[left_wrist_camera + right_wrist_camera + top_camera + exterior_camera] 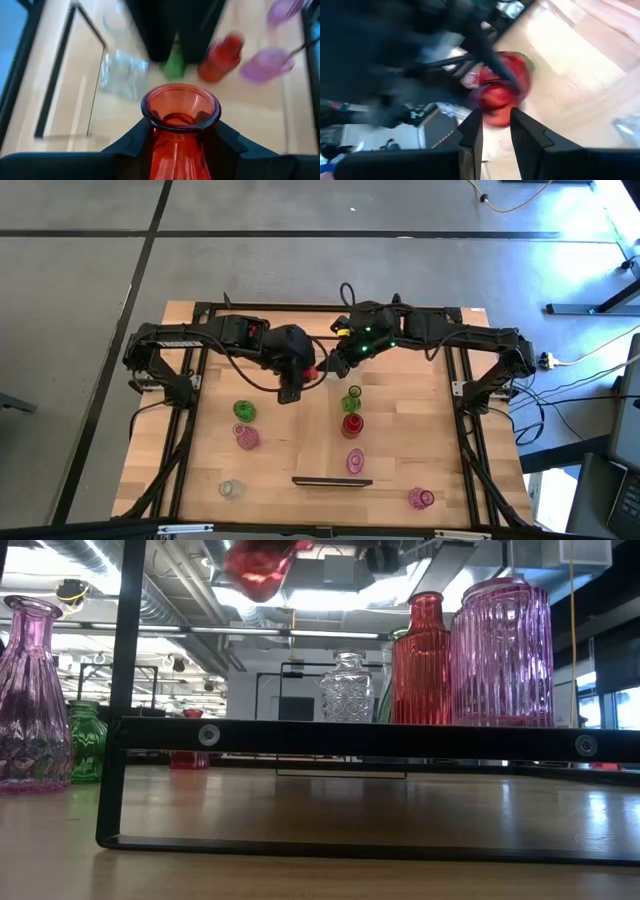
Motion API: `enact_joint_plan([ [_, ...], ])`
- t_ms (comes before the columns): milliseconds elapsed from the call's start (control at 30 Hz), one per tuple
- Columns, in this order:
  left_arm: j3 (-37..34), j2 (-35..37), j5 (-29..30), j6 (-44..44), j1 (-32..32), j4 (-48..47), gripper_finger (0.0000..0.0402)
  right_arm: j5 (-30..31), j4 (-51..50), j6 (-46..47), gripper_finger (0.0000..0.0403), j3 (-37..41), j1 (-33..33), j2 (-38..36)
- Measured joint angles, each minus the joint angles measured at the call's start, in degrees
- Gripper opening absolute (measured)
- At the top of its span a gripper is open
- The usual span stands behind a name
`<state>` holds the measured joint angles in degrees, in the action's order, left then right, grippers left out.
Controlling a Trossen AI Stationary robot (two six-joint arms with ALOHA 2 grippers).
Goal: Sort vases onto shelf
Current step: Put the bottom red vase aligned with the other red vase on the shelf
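A red vase (312, 372) hangs above the table's middle, high in the low view (262, 565), with my left gripper (296, 380) shut on it. My right gripper (334, 365) is right next to it. Its fingers are open, their tips just short of the vase's round body (499, 95), with nothing between them. On the table stand green (243, 410), pink (247, 437) and clear (231, 490) vases at the left. Green (352, 398), red (351, 424) and pink (355, 461) ones line up in the middle. The shelf (332, 480) runs front to back under the middle row. My left gripper pinches the red vase's neck (177, 147) just under the flared rim, one finger (131, 142) on each side. The vase lies along the fingers, mouth facing back toward the wrist. It is lifted clear of the table.
Another pink vase (421, 498) stands at the front right. In the low view the shelf's dark frame (130, 730) crosses in front of the standing vases. Bare wood lies between the left group and the middle row, and along the table's far part.
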<state>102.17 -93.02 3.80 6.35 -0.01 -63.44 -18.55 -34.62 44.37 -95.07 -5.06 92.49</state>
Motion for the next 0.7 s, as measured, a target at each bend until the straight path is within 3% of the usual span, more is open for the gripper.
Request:
enact_joint_plan([
  [167, 0.0, 0.0, 1.8, 1.0, 0.0, -4.4, 0.0124, 0.6, -1.3, -1.5, 0.0085, -0.1, -0.2, -1.3],
  [400, -5.3, 1.4, 1.7, 4.5, -1.0, 0.4, 0.0124, 3.2, -7.0, -2.8, 0.0085, -0.1, -0.3, -4.5],
  [500, -13.8, 5.4, 1.9, 7.5, -2.6, 7.2, 0.0124, 6.8, -12.6, -4.0, 0.0086, -0.1, -0.1, -6.7],
  [700, -39.4, 19.4, 5.5, 15.1, -6.8, 41.3, 0.0124, 16.2, -22.2, -4.4, 0.0086, -0.1, -0.3, -12.5],
])
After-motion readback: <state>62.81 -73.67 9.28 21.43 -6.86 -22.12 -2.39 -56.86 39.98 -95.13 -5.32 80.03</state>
